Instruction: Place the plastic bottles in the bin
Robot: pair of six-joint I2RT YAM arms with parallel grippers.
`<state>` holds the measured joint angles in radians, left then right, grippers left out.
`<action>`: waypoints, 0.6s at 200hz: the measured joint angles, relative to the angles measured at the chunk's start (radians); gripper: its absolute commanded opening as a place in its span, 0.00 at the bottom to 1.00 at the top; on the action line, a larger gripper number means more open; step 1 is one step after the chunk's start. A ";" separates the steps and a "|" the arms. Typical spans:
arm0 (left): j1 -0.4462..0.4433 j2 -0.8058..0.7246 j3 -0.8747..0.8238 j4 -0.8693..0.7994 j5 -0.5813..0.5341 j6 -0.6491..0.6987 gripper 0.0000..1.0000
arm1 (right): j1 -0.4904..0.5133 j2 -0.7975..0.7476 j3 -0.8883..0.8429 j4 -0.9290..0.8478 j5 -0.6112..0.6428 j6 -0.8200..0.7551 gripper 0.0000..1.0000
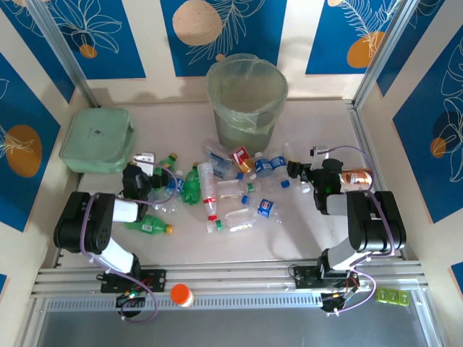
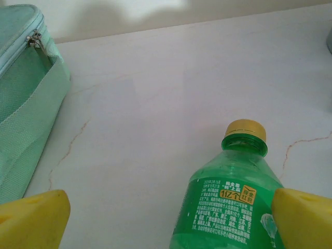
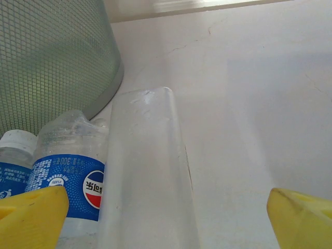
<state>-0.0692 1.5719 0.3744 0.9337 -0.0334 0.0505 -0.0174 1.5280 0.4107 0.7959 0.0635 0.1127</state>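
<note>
Several plastic bottles (image 1: 217,191), clear and green, lie scattered across the middle of the table. The bin (image 1: 246,97) stands at the back with its pale green liner. My left gripper (image 1: 148,165) is open and low over the table. A green bottle (image 2: 236,194) with a yellow cap lies between its yellow fingertips (image 2: 31,218), close to the right one. My right gripper (image 3: 166,220) is open too. A clear unlabelled bottle (image 3: 148,171) and a blue-labelled bottle (image 3: 67,176) lie between its fingertips (image 3: 303,220), near the bin's mesh wall (image 3: 52,57).
A flat mint-green box (image 1: 98,139) sits at the back left, its zip side (image 2: 26,104) left of my left gripper. A brown bottle (image 1: 357,177) lies by the right arm. An orange-capped bottle (image 1: 181,294) rests on the front rail. Another green bottle (image 1: 148,226) lies beside the left arm.
</note>
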 measured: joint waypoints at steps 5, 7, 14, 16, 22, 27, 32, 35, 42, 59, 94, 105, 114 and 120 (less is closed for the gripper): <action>0.000 0.000 0.000 0.000 0.000 0.000 0.99 | 0.000 0.000 0.000 0.000 0.000 0.000 0.99; 0.000 0.000 0.000 0.000 0.000 0.000 0.99 | 0.000 0.000 0.000 0.000 0.000 0.000 0.99; 0.000 0.000 0.000 0.000 0.000 0.000 0.99 | 0.000 0.000 0.000 0.000 0.000 0.000 0.99; 0.000 0.000 0.000 0.000 0.000 0.000 0.99 | 0.000 0.000 0.000 0.000 0.000 0.000 0.99; 0.000 0.000 0.000 0.000 0.000 0.000 0.99 | 0.000 0.000 0.000 0.000 0.000 0.000 0.99; 0.000 0.000 0.000 0.000 0.000 0.000 0.99 | 0.000 0.000 0.000 0.000 0.000 0.000 0.99; 0.000 0.000 0.000 0.000 0.000 0.000 0.99 | 0.000 0.000 0.000 0.000 0.000 0.000 0.99; 0.000 0.000 0.000 0.000 0.000 0.000 0.99 | 0.000 0.000 0.000 0.000 0.000 0.000 0.99; 0.000 0.000 0.000 0.000 0.000 0.000 0.99 | 0.000 0.000 0.000 0.000 0.000 0.000 0.99; 0.000 0.000 0.000 0.000 0.000 0.000 0.99 | 0.000 0.000 0.000 0.000 0.000 0.000 0.99; 0.000 0.000 0.000 0.000 0.000 0.000 0.99 | 0.000 0.000 0.000 0.000 -0.010 -0.001 0.99; 0.000 0.000 0.000 0.000 0.000 0.000 0.99 | 0.000 0.000 0.000 0.000 -0.019 -0.001 0.99; 0.000 0.000 0.000 0.000 0.000 0.000 0.99 | -0.002 0.000 0.000 0.000 -0.026 -0.001 0.99; 0.000 0.000 0.000 0.000 0.000 0.000 0.99 | -0.004 0.000 0.000 0.000 -0.030 -0.001 0.99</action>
<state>-0.0692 1.5719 0.3744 0.9337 -0.0334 0.0505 -0.0212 1.5280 0.4107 0.7956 0.0338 0.1120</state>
